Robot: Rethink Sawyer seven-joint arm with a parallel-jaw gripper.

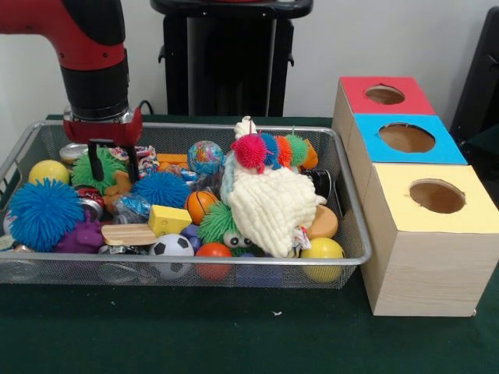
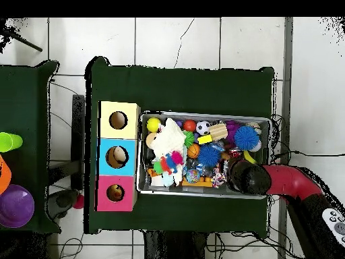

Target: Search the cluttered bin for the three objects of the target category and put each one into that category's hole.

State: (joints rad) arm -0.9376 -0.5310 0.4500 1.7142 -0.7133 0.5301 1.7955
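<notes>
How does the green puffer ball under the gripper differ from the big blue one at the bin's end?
The green puffer ball is smaller than the blue puffer ball. The green one lies toward the bin's far wall with the open gripper straddling it; the blue one sits against the near rim, away from the gripper. Both are round, hairy and loose in the clutter.

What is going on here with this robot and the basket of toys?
A red Sawyer arm has its tool, open, over a green puffer ball at the back corner of the wire mesh bin. Two blue puffer balls lie nearby among the clutter. The red-topped box's hole is beside the bin; whether it is empty cannot be told.
</notes>
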